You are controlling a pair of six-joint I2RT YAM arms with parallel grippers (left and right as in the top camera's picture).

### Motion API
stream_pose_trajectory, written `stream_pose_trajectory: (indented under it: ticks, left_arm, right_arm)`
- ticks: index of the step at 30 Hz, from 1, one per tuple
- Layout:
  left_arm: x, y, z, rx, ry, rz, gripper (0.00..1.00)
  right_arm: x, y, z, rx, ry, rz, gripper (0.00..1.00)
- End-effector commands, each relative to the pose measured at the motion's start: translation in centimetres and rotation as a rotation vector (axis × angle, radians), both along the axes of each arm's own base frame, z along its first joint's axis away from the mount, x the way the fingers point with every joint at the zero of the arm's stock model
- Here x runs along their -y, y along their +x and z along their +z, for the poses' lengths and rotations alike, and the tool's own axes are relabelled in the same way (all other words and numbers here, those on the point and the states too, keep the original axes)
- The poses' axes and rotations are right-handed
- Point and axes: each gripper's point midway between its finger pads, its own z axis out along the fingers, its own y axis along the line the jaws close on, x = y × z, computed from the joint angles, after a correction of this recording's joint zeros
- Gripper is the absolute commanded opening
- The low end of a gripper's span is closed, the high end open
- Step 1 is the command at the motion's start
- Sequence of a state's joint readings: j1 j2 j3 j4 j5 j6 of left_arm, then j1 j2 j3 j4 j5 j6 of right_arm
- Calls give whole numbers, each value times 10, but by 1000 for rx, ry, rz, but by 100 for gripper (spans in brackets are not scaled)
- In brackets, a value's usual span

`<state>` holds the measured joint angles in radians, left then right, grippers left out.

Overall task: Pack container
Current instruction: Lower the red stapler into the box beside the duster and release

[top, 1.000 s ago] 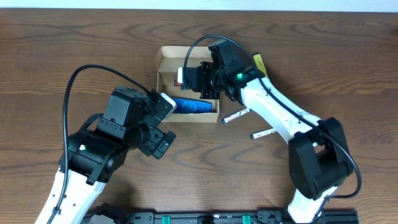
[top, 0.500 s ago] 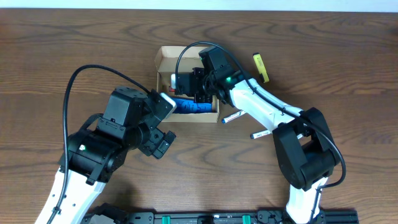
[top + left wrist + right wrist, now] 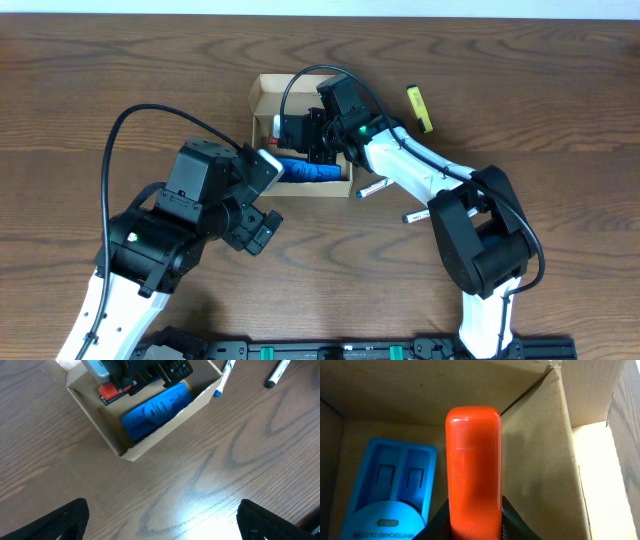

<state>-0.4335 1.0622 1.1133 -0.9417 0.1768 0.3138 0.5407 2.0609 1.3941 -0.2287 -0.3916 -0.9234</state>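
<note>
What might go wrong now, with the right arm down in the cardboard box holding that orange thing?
The orange item in the right gripper is close to the container wall; it may snag there or end up tilted on the blue duster. The left gripper is open and off the container, so nothing steadies it, and a push could slide it against the marker.

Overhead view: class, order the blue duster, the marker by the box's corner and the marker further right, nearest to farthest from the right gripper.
1. Blue duster: inside the container, right beside the right gripper, whose jaws hold an orange-capped item.
2. Corner marker: outside the box, to the right.
3. Further marker: on the table, lower right.
</note>
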Motion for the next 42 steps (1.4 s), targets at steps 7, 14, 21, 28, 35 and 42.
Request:
stream_pose_trajectory:
  ticks: [7, 14, 21, 28, 35, 42]
  left_arm:
    - [0, 1, 8, 17, -13, 5, 95]
    - [0, 1, 8, 17, -13, 5, 95]
    - [0, 1, 8, 17, -13, 5, 95]
    - [0, 1, 8, 17, -13, 5, 95]
    - [0, 1, 8, 17, -13, 5, 95]
    - [0, 1, 8, 17, -13, 5, 95]
  right_arm:
    - [-7, -2, -1, -40, 31, -24, 40]
    - [-11, 4, 5, -36, 66, -55, 50]
    - [-16, 7, 32, -49, 144, -113, 52]
    - [-6, -8, 107, -18, 211, -145, 53]
    - [31, -41, 175, 37, 180, -208, 52]
    - [83, -50, 207, 86, 118, -407, 52]
